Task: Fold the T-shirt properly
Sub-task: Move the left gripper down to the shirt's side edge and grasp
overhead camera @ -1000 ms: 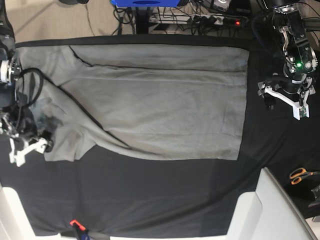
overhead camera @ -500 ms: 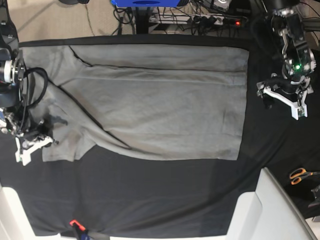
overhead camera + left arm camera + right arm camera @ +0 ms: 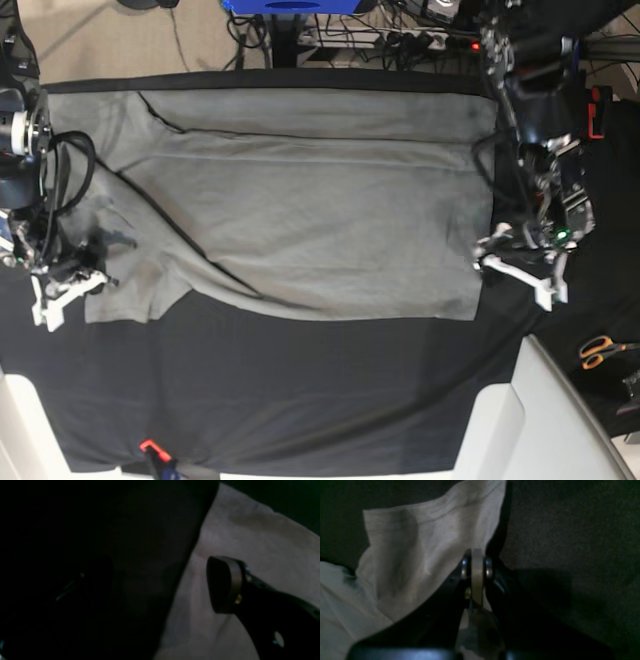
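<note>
**Right tool clamped on sleeve, left tool spread at hem**

The right tool [image 3: 477,577] is pressed together on the T-shirt [image 3: 300,200] at its sleeve edge. The left tool [image 3: 520,268], jaws apart, sits at the T-shirt's opposite edge. The T-shirt lies spread on the black tabletop [image 3: 300,390].

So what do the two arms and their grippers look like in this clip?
Both arms are black with looped black cables. The left gripper and the right gripper have white finger brackets. A small green light glows near the left wrist. In the wrist views the pads look dark with tan edges.
</note>
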Motion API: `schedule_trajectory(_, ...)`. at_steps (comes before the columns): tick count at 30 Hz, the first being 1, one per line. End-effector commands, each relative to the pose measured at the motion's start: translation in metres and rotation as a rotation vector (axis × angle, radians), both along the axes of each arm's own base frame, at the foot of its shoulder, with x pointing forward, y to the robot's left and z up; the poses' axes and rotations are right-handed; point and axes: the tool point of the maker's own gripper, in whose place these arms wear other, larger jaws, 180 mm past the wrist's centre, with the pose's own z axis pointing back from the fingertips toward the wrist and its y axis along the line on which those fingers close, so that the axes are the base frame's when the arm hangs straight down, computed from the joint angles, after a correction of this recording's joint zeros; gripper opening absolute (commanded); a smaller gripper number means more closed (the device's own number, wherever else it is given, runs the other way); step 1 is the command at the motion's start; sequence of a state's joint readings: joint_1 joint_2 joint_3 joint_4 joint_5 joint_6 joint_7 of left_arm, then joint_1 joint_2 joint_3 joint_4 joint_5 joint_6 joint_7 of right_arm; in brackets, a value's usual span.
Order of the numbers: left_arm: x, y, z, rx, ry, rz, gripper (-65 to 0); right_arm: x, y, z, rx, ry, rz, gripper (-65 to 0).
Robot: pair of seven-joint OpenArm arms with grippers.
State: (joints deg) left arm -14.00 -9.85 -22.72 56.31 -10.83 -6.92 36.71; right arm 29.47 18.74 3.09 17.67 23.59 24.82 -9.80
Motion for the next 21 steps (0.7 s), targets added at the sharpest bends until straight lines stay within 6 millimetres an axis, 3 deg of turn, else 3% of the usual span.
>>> schedule_trajectory(1,0.012,0.002,0.009,-0.003,-0.034,0.004,-7.9,0.019,-0.008,0.020,-0.007,-0.064,-0.007,-65.0)
schedule_trajectory(6,0.007,-0.027,-0.009,-0.066,-0.004,-0.005,-7.9,0.019,-0.008,0.020,-0.006,-0.064,-0.006,-65.0)
schedule_trajectory(12,0.008,-0.038,-0.012,-0.085,-0.001,-0.010,-9.2,0.019,-0.008,0.021,-0.006,-0.064,-0.006,-65.0)
schedule_trajectory(15,0.006,-0.039,-0.014,-0.087,0.005,-0.011,-19.6,0.019,-0.008,0.020,-0.006,-0.063,-0.006,-65.0)
schedule_trajectory(18,-0.011,-0.037,-0.025,-0.088,0.036,-0.004,-32.3,0.019,-0.008,0.020,-0.006,-0.063,-0.006,-65.0)
schedule_trajectory(21,-0.024,-0.036,-0.034,-0.087,0.059,0.001,-35.4,0.019,-0.009,0.020,-0.007,-0.064,-0.006,-65.0)
